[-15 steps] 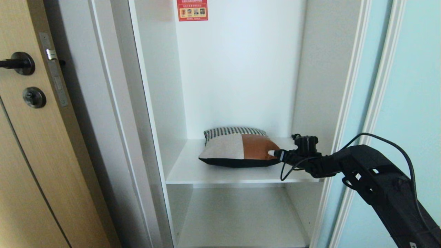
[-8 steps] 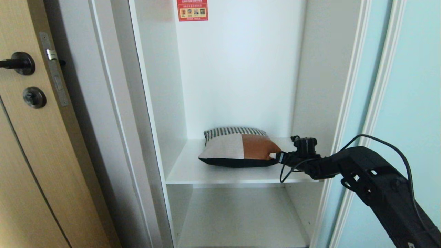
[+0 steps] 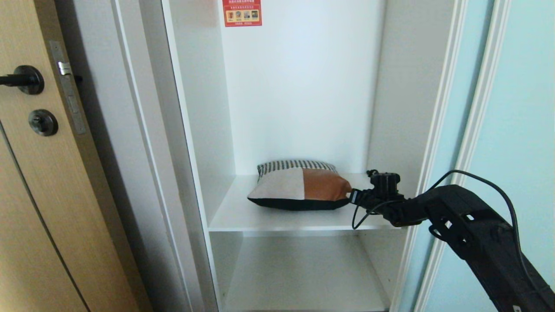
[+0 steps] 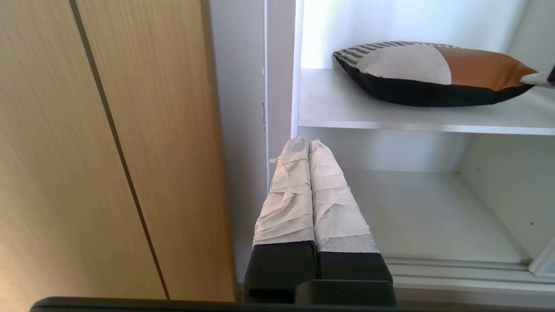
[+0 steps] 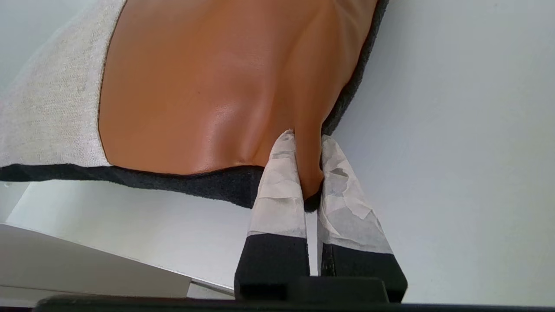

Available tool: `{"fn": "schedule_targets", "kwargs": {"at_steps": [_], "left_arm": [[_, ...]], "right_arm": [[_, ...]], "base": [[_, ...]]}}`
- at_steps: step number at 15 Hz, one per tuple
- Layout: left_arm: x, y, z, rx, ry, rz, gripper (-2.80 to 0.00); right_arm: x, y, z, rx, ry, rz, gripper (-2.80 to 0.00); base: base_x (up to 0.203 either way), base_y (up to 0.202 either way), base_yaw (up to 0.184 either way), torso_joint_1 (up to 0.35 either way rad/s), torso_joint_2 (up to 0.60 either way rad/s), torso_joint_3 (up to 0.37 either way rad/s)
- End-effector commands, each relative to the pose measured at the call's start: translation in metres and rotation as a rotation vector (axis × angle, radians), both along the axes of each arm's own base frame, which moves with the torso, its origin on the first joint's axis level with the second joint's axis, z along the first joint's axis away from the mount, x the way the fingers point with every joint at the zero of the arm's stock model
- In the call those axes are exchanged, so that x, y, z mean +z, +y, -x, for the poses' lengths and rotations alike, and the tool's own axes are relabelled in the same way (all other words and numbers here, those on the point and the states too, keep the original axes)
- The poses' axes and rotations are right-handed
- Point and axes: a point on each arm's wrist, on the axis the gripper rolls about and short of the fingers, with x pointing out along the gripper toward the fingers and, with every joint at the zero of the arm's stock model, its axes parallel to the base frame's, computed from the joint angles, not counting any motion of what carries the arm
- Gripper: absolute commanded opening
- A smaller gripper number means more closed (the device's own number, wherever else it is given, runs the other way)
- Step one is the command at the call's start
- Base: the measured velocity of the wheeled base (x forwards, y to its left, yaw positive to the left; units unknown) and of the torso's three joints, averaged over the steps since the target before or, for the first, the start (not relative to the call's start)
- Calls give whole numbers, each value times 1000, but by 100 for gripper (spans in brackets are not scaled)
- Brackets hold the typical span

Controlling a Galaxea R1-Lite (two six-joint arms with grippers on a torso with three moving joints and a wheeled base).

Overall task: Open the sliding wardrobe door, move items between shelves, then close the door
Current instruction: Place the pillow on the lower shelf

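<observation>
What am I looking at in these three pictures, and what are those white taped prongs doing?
This is a two-armed robot working at a white wardrobe. The wide picture comes from a camera on its head. The other two come from cameras on its wrists, looking along the fingers.

The taped prongs are the fingers of each end effector. The right end effector reaches in from the right side and is shut on the corner of a cushion, pinching its brown patch. The cushion, patched in cream, brown and houndstooth with a black underside, lies on the upper shelf; the lower shelf sits beneath it.

The left end effector is shut on nothing, idle low by the wardrobe's left edge. The pale aqua sliding door stands at the right, and a wooden door at the left.
</observation>
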Motion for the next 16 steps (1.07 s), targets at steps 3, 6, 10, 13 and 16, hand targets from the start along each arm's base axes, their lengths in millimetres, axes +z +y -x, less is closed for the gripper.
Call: {"fn": "schedule_targets", "kwargs": {"at_steps": [3,6,10,13,16], "left_arm": [[0,0,0,0,2,1,-280],[0,0,0,0,2,0,-280],[0,0,0,0,2,1,-280],[0,0,0,0,1,1,-280],[0,0,0,0,2,1,-280]], "right_arm": [[6,1,1,-3,16,-3,-280],[25,0,7,-12,112,0,-280],[35,-5,24,-53,182,41,-280],[50,-13,45,-48,213,87,-280],[55,-22,67,-52,267,112,-280]], "base": [[0,0,0,0,0,0],[0,0,0,0,0,0],[0,0,0,0,0,0],[0,0,0,0,0,0],[0,0,0,0,0,0]]}}
